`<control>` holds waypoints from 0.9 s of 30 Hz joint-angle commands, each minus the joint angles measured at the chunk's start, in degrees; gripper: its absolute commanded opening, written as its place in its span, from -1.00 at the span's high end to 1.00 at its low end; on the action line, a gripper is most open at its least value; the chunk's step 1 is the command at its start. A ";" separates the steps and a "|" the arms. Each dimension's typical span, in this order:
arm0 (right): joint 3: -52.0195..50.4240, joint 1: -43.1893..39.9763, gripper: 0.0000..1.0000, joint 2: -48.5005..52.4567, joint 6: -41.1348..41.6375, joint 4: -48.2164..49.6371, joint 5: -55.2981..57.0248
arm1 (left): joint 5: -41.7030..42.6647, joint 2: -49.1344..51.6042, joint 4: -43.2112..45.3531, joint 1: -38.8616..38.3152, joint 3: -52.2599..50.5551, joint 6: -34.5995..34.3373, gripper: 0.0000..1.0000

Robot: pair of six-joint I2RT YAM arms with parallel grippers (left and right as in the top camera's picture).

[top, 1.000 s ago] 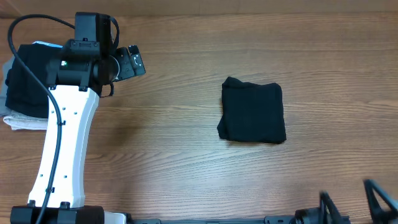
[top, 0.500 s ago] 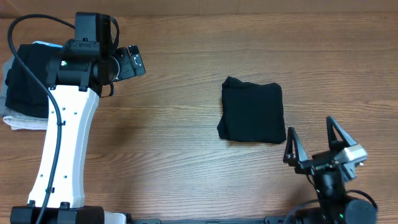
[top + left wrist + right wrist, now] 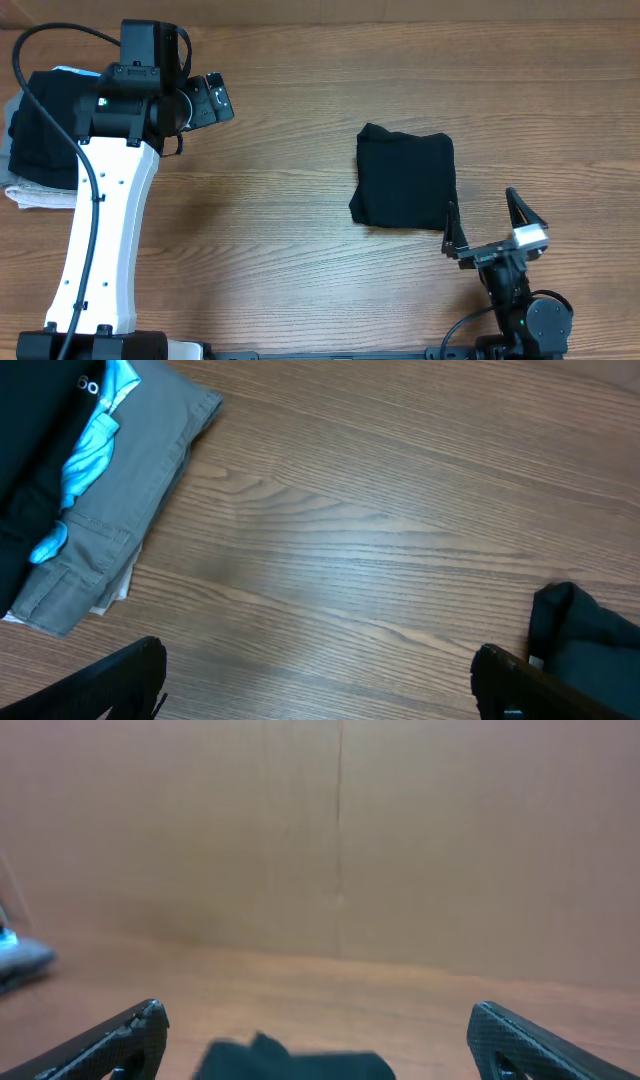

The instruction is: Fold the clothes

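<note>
Stack point(image 3: 35, 150) of clothes sits at far left of table point(image 3: 300, 260): dark garment point(image 3: 25, 450) on top, light blue garment point(image 3: 95, 445) poking out, grey-beige garment point(image 3: 125, 510) underneath. Tiny pale mark point(image 3: 90, 385) on the dark one is too small to read. Overhead, left arm point(image 3: 105, 240) hides part of the stack, and the left wrist view cuts it off. Left gripper point(image 3: 315, 665) hovers right of the stack, jaws wide apart, empty, only fingertips in frame. Black T-shirt point(image 3: 405, 180), folded to a squarish packet, lies right of centre, well apart from the stack. Right gripper point(image 3: 482, 212) is spread wide and empty, just beside the shirt's lower right corner. Right wrist view catches only a blurred top sliver of the shirt.
</note>
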 commanded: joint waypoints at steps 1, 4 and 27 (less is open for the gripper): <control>-0.57 -0.22 -1.00 -0.72 -7.06 -3.48 -0.26 | 0.11 0.15 0.02 -0.07 0.00 0.31 -0.99; -0.63 -0.22 -1.00 -0.72 -8.24 -7.37 -0.07 | 0.11 0.15 0.02 -0.07 0.00 0.31 -1.00; -2.89 -2.56 -1.00 -0.72 0.20 -8.59 5.29 | 0.11 0.15 0.02 -0.07 0.00 0.28 -1.00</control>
